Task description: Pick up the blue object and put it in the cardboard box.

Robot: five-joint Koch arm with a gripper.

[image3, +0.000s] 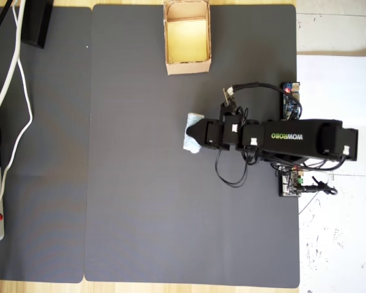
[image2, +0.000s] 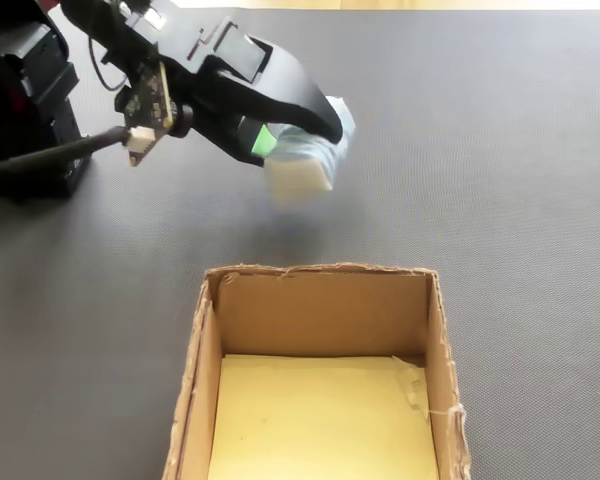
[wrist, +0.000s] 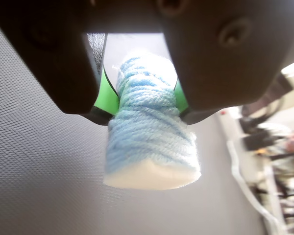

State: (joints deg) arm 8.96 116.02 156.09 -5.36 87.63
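The carry step is in hand: the gripper (wrist: 145, 105) has its fingers (wrist: 106, 93) pinching the blue object (wrist: 149, 142) about its middle, the green pads pressed into the yarn on either side in the wrist view, with the white end sticking out below the grip. In the fixed view the blue object (image2: 305, 165) hangs above the grey mat (image2: 500, 150), clear of it to judge by the soft shadow beneath, and the box (image2: 320, 300) sits near it toward the camera, open and empty, its yellowish floor bare. From overhead the gripper (image3: 193, 133) is well apart from the box (image3: 186, 64), which stands at the top edge of the mat (image3: 140, 183) (so a fair swing of the arm is left, not only a short reach). The next move probably calls for carrying the bundle over the near wall with enough height to clear the rim, centring it above the floor, and only then spreading the fingers; the bundle looks soft, so it should drop without bouncing out, provided it is released inside the walls.
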